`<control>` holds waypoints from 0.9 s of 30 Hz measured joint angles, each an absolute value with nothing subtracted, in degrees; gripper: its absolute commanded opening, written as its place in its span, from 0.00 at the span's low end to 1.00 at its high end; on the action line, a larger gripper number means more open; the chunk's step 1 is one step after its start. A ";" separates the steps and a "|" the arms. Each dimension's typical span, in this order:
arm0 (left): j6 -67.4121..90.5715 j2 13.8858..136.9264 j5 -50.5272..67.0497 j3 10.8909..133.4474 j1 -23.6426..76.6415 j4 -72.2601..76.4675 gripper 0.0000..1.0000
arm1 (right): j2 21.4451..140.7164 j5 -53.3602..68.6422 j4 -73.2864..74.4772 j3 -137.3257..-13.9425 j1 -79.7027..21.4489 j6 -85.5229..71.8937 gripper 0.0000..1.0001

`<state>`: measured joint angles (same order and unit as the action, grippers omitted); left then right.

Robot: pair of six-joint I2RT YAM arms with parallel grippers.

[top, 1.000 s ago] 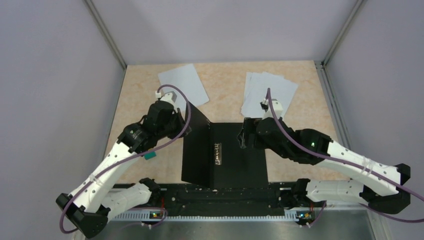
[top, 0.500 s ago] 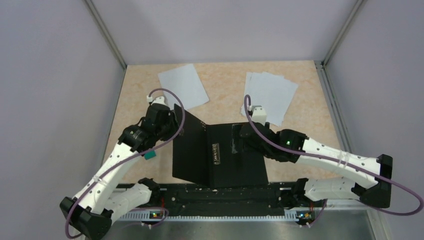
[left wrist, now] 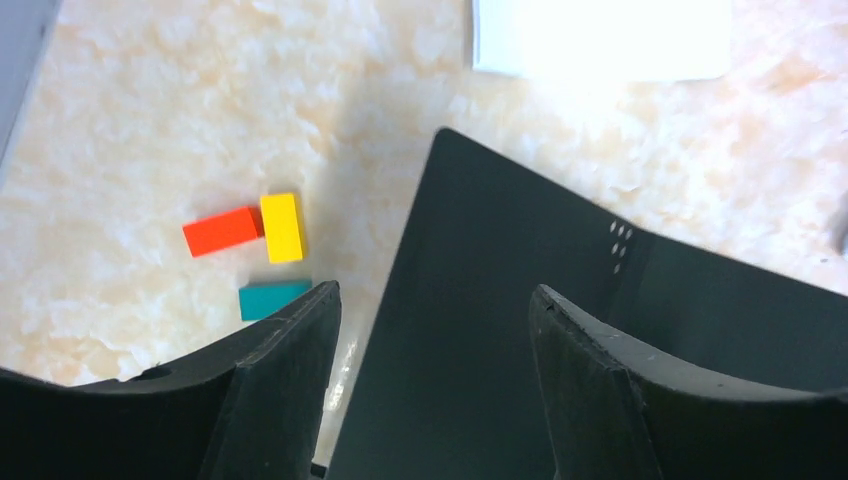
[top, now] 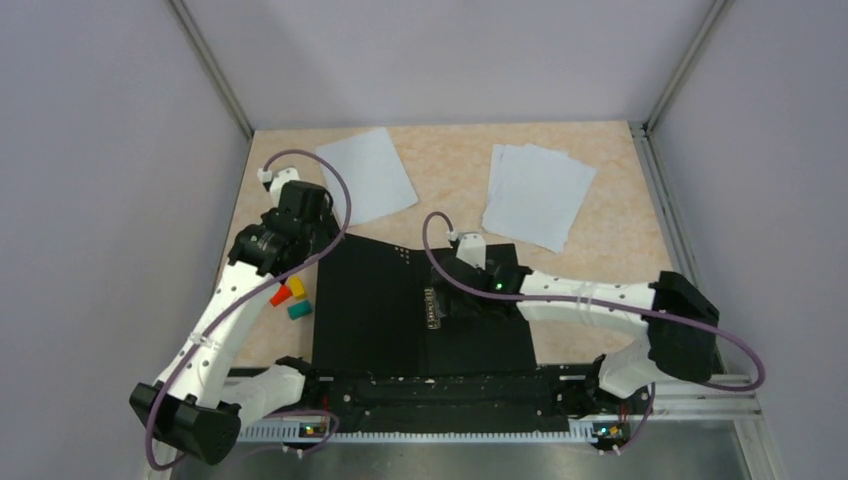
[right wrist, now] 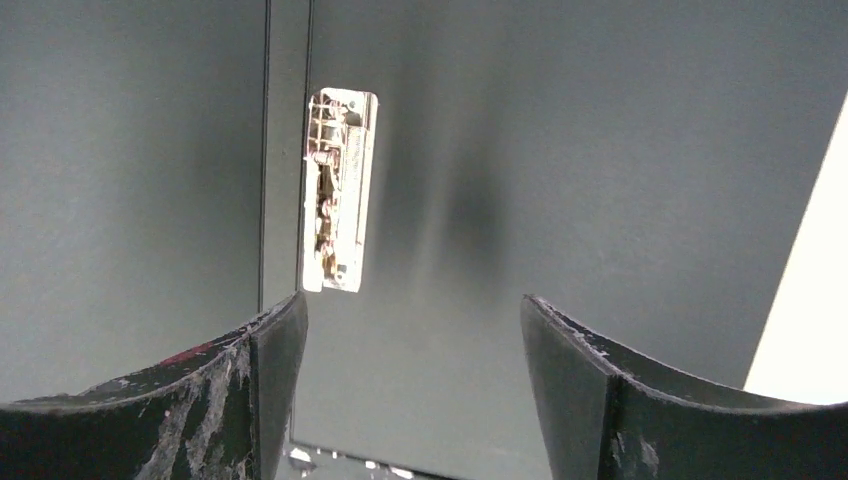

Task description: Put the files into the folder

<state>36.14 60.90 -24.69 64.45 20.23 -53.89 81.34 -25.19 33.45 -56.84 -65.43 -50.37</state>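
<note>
The folder (top: 370, 310) lies open flat near the table's front edge, black inner faces up, with its metal spine clip (top: 433, 307) in the middle. One of the files (top: 367, 175) lies alone at the back left, and a fanned stack of files (top: 538, 193) lies at the back right. My left gripper (top: 312, 235) hovers open over the far left corner of the folder (left wrist: 520, 330), holding nothing. Low over the right inner face (right wrist: 560, 150), just right of the clip (right wrist: 340, 190), my right gripper (top: 458, 298) stands open and empty.
Orange (top: 279, 296), yellow (top: 296, 287) and teal (top: 299, 310) blocks sit just left of the folder's left cover. Grey walls close in the table on the left, right and back. The arms' base rail (top: 440, 395) runs along the near edge.
The folder's left cover dropped from upright to flat. My left gripper opened, let it go and drew back to the far left. My right gripper moved left toward the spine.
</note>
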 measured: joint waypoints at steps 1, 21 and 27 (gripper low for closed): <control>35.77 60.88 -24.97 65.80 20.23 -53.63 0.70 | 83.55 -25.02 32.84 -57.23 -65.43 -50.06 0.75; 34.44 56.73 -13.32 55.75 20.23 -48.80 0.65 | 103.77 -25.23 25.36 -64.36 -66.57 -45.08 0.56; 34.72 60.51 -8.23 56.03 20.23 -47.24 0.65 | 100.79 -25.28 20.01 -58.85 -65.49 -45.50 0.38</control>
<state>34.72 60.51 -8.23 56.03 20.23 -47.24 100.79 -25.28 20.01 -58.85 -65.49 -45.50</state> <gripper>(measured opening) 0.656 0.436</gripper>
